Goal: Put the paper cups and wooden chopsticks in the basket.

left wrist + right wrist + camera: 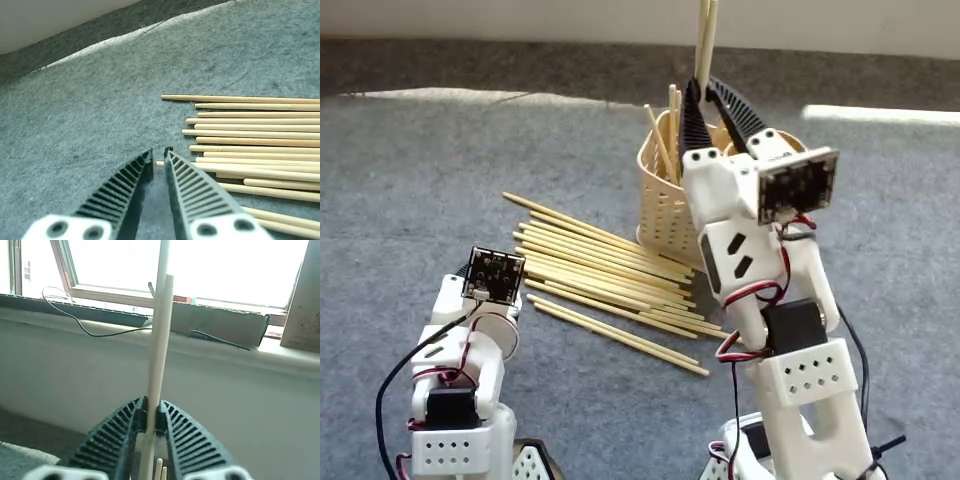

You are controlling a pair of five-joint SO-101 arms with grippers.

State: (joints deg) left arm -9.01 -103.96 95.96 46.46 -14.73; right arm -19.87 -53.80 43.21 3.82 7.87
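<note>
Overhead, the right hand point(703, 86) is clamped on a pair of upright chopsticks point(705, 35) just above the basket point(660, 210), which stands at the far side of the counter point(420, 180) with a few sticks point(665, 135) in it. The left hand point(157, 155), open only a slit and empty, hangs low at the left ends of the loose chopsticks point(250, 135).
</note>
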